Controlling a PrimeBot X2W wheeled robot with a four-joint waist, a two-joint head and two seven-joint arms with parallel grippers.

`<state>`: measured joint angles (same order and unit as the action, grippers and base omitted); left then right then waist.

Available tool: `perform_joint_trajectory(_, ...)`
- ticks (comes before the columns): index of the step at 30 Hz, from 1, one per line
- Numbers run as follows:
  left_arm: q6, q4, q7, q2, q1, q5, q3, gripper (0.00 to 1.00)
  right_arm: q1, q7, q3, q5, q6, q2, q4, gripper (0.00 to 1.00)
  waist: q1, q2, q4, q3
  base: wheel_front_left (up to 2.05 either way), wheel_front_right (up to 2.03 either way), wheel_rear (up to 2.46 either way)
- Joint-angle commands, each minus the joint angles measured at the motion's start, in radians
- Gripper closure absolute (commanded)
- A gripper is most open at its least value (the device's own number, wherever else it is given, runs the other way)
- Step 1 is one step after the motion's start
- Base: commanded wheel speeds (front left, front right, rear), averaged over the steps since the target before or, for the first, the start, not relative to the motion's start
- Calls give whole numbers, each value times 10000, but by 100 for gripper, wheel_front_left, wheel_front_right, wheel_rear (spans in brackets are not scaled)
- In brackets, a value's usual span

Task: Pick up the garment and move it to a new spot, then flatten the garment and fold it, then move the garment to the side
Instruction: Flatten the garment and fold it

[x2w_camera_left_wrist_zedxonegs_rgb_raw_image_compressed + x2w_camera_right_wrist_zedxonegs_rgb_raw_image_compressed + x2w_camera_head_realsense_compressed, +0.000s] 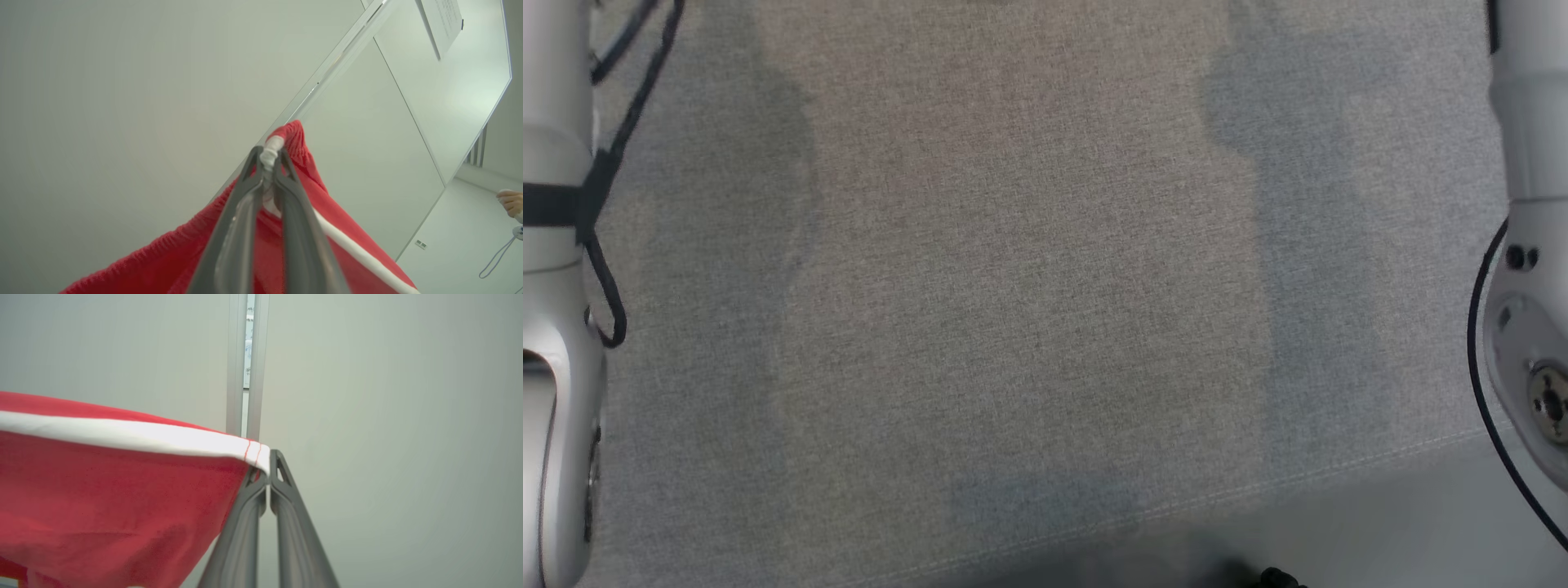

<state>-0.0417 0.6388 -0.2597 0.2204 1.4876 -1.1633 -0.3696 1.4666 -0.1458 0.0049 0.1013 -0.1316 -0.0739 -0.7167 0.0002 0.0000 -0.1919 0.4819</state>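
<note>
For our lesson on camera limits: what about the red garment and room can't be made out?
Garment outline, right wrist view: cut off by left and bottom edges.
Its pinched part, left wrist view: hidden inside the left hand.
Wall notice, left wrist view: print too small.
Person, same view: cut by right edge.

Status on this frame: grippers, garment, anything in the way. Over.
Left gripper shut on red garment, ribbed corner. Right gripper shut on its white-striped edge. Garment held up between both. Person's hand far off, apart.
</note>
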Motion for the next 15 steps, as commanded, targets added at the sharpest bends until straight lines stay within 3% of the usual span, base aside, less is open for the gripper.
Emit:
perform_joint_trajectory(1, -117, -196, -67, -62, 249, 309, 501, 100, 289, -407, -261, -350, 18, 24, -45, 100, -2, 0, -198, 473, 0, 0, 0)
perform_joint_trajectory(6, -615, -948, -45, -1147, -705, 1438, 1930, 100, 590, -1156, -555, -1679, 17, 143, 250, 100, -2, 0, 157, 679, 0, 0, 0)
perform_joint_trajectory(10, -804, -815, -47, -1462, -2140, 2027, 1652, 100, -610, -1172, 255, -2029, 17, 38, -257, 100, -2, 0, 461, 685, 0, 0, 0)
perform_joint_trajectory(15, -865, -493, -48, -1594, -4093, 2439, 1002, 100, -2257, -532, 1465, -1492, 18, -499, -742, 100, -2, 0, 816, 428, 0, 0, 0)
